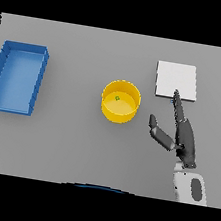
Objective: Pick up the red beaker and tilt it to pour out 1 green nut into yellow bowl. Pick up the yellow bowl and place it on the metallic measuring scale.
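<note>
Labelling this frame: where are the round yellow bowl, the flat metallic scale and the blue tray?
round yellow bowl [106, 110]: head view, front wall.
flat metallic scale [174, 78]: head view, top plate.
blue tray [16, 77]: head view, floor.

My right hand [185, 139] was dark grey, close to black, with long slim fingers [178, 107] and a shorter, thicker thumb [158, 132] of the same shade. Behind it my forearm [189, 189] was a white, boxy shell with rounded edges. A dark grey oval patch marked the shell's top face, near the wrist.
</note>
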`<state>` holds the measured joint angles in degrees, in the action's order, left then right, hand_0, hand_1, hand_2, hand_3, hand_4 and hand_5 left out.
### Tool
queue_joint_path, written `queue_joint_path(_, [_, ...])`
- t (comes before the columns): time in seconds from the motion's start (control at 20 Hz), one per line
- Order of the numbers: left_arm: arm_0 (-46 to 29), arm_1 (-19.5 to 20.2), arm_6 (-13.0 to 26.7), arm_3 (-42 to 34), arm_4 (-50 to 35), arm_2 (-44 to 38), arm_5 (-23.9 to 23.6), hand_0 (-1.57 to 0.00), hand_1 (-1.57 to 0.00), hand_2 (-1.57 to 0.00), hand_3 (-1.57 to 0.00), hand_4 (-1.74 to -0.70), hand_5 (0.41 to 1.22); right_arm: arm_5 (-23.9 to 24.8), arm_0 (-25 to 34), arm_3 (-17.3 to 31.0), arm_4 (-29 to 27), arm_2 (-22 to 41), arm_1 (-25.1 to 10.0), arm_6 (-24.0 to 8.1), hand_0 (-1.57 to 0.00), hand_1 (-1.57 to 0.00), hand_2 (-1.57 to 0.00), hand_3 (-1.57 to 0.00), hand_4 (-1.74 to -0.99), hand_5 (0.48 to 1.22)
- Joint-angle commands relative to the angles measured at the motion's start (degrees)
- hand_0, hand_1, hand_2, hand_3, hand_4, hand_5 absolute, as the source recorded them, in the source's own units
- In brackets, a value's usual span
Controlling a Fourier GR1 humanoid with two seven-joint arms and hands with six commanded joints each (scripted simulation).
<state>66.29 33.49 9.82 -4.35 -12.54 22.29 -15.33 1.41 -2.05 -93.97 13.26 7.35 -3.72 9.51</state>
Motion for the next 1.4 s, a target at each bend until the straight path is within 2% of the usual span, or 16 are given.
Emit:
queue_joint_path(0.0, [-1.56, -0.01, 0.17, -1.85, -0.89, 0.04, -0.26, -1.57, -1.57, -1.57, -1.39, -1.74, 1.221, 0.16, 0.41, 0.13, 0.29, 0.1, 0.07, -0.61, 0.0, 0.0, 0.0, 0.0, -1.202, 0.699])
queue_joint_path(0.2, [-10.11, 0.4, 3.97, -12.54, -4.12, 2.17, -3.85, -1.57, -1.57, -1.57, -1.38, -1.74, 1.221, 0.21, 0.26, 0.23, -0.14, -0.29, 0.01, -0.29, 0.0, 0.0, 0.0, 0.0, -1.186, 0.687])
queue_joint_path(0.3, [-15.54, 2.08, 8.23, -21.89, -5.88, 4.08, -5.46, -1.57, -1.57, -1.57, -1.38, -1.74, 1.076, -0.13, -0.37, -0.14, -0.51, -0.08, 0.24, 0.02, 0.0, 0.0, 0.0, 0.0, -1.17, 0.683])
queue_joint_path(0.35, [-18.11, 3.52, 11.85, -27.4, -7.14, 5.14, -5.66, -1.57, -1.57, -1.57, -1.37, -1.74, 1.008, 0.04, 0.23, 0.25, -0.61, -0.37, 0.26, -1.28, 0.0, 0.0, 0.0, 0.0, -1.169, 0.68])
queue_joint_path(0.4, [-21.12, 5.17, 14.74, -33.36, -8.16, 6.63, -5.84, -1.57, -1.57, -1.57, -1.37, -1.73, 0.955, 0.14, 0.09, 0.33, -0.23, 0.15, 0.65, -0.43, 0.0, 0.0, 0.0, 0.0, -1.168, 0.679])
queue_joint_path(0.45, [-23.15, 6.89, 17.2, -38.5, -8.98, 8.08, -5.27, -1.57, -1.57, -1.57, -1.41, -1.66, 0.888, 0.19, 0.38, 0.27, -0.15, 0.16, 0.66, -0.73, 0.0, 0.0, 0.0, 0.0, -1.165, 0.678])
queue_joint_path(0.5, [-25.5, 9.0, 18.56, -44.57, -10.13, 9.06, -5.45, -1.57, -1.57, -1.57, -1.37, -1.49, 0.827, 0.1, 0.05, 0.22, 0.01, 0.24, 0.41, -0.28, 0.0, 0.0, 0.0, 0.0, -1.165, 0.675])
queue_joint_path(0.55, [-26.99, 11.14, 17.82, -48.44, -9.88, 10.26, -3.62, -1.57, -1.54, -1.49, -1.24, -1.31, 0.774, 0.3, 0.29, 0.1, 0.32, 0.22, 0.24, -0.85, 0.0, 0.0, 0.0, 0.0, -1.163, 0.671])
queue_joint_path(0.6, [-28.35, 12.9, 17.1, -51.58, -10.07, 10.85, -1.91, -1.5, -1.38, -1.31, -1.1, -1.15, 0.74, 0.31, 0.08, -0.27, 0.44, 0.3, 0.09, -0.68, 0.0, 0.0, 0.0, 0.0, -1.159, 0.669])
queue_joint_path(0.65, [-29.48, 14.08, 15.91, -54.16, -11.56, 10.59, 0.66, -1.25, -1.1, -1.05, -0.88, -1.03, 0.714, 0.21, 0.42, 0.23, 0.49, 0.18, -0.16, -0.85, 0.0, 0.0, 0.0, 0.0, -1.161, 0.669])
queue_joint_path(0.7, [-30.28, 15.2, 16.94, -56.34, -12.71, 10.77, 2.64, -1.0, -0.88, -0.84, -0.71, -0.93, 0.697, 0.01, 0.11, -0.13, 0.3, 0.34, -0.09, -0.33, 0.0, 0.0, 0.0, 0.0, -1.162, 0.671])
queue_joint_path(0.85, [-32.46, 18.3, 18.43, -59.75, -12.91, 11.78, 5.23, -0.51, -0.45, -0.43, -0.36, -0.78, 0.656, 0.16, 0.89, 0.64, 0.18, 0.01, -0.22, -0.4, 0.0, 0.0, 0.0, 0.0, -1.147, 0.68])
queue_joint_path(1.05, [-31.15, 16.59, 17.9, -57.14, -9.49, 13.64, 4.12, -0.21, -0.18, -0.18, -0.15, -0.73, 0.647, -0.33, -0.42, -1.15, -0.24, -0.02, -0.75, -0.34, 0.0, 0.0, 0.0, 0.0, -1.16, 0.688])
queue_joint_path(1.25, [-30.63, 15.87, 16.79, -56.04, -8.52, 13.3, 1.86, -0.09, -0.07, -0.07, -0.06, -0.7, 0.653, 0.23, -0.12, -0.61, 0.64, 0.26, -0.39, -2.15, 0.0, 0.0, 0.0, 0.0, -1.178, 0.679])
queue_joint_path(1.3, [-30.52, 15.45, 15.42, -55.43, -8.35, 13.1, 1.45, -0.07, -0.06, -0.06, -0.05, -0.71, 0.658, 1.16, 0.49, -0.46, 2.14, 0.7, -0.2, -3.65, 0.0, 0.0, 0.0, 0.0, -1.175, 0.672])
queue_joint_path(1.35, [-30.4, 15.21, 14.08, -55.23, -8.29, 12.71, 0.89, -0.05, -0.05, -0.05, -0.04, -0.71, 0.663, 1.39, -0.1, -0.48, 4.09, 1.68, -0.7, -3.11, 0.0, 0.0, 0.0, 0.0, -1.163, 0.677])
